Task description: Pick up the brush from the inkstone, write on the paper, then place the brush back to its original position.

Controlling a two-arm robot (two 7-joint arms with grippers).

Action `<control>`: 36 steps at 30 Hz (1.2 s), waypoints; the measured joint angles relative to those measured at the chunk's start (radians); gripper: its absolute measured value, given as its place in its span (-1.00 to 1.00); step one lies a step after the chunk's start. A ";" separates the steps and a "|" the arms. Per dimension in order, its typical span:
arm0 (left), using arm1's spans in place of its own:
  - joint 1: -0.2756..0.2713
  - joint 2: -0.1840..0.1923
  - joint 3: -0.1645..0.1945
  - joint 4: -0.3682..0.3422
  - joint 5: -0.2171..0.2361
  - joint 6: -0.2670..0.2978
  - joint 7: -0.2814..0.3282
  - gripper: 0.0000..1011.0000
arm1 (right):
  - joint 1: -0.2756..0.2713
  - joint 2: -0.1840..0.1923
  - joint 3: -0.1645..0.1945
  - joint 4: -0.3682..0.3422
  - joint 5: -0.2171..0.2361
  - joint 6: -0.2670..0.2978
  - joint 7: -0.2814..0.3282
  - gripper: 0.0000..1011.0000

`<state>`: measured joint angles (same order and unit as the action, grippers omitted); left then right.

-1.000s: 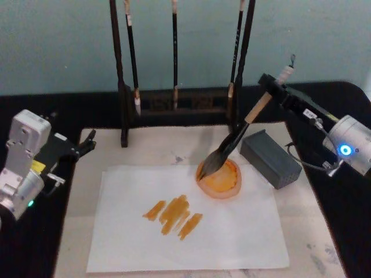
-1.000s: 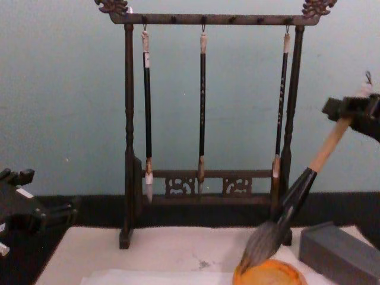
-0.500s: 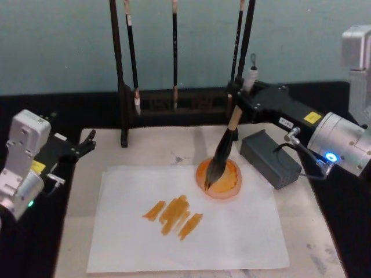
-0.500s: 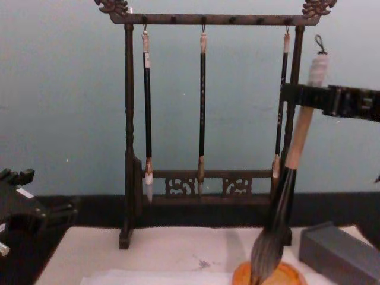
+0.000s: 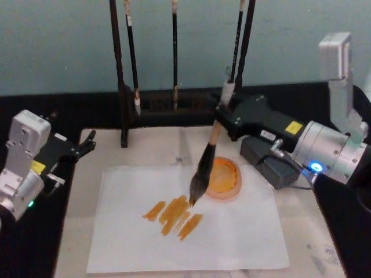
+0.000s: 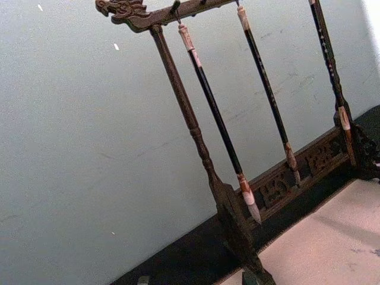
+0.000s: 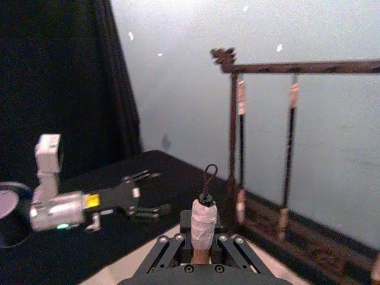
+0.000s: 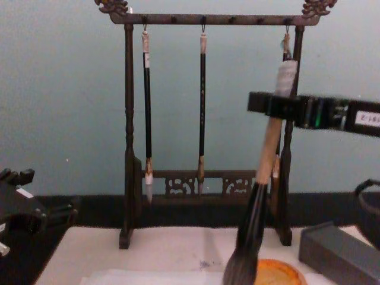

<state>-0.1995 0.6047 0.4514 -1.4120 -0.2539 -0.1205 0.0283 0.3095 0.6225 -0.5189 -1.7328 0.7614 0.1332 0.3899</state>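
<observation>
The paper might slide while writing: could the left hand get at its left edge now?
Probably yes: the left hand sits by the left edge of the paper, bare mat between; the right hand holds the brush farther right.

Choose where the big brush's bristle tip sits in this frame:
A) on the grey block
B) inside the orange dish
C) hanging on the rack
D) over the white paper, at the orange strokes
D: the brush, gripped by the right gripper, angles down so its tip is in the air near the upper end of the orange strokes on the paper, beside the orange dish.
</observation>
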 joint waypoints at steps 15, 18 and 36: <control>0.000 0.000 0.000 0.000 0.000 0.000 0.000 1.00 | 0.011 -0.061 -0.062 0.042 -0.035 0.053 0.066 -0.69; 0.000 0.000 0.000 0.000 0.000 0.000 0.000 1.00 | 0.013 -0.070 -0.068 0.055 -0.049 0.056 0.067 -0.69; 0.000 0.000 0.000 0.000 0.000 0.000 0.000 1.00 | -0.011 -0.095 -0.044 0.081 -0.199 -0.012 -0.005 -0.69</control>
<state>-0.1995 0.6047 0.4514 -1.4120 -0.2539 -0.1205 0.0283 0.2983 0.5272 -0.5630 -1.6522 0.5622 0.1213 0.3846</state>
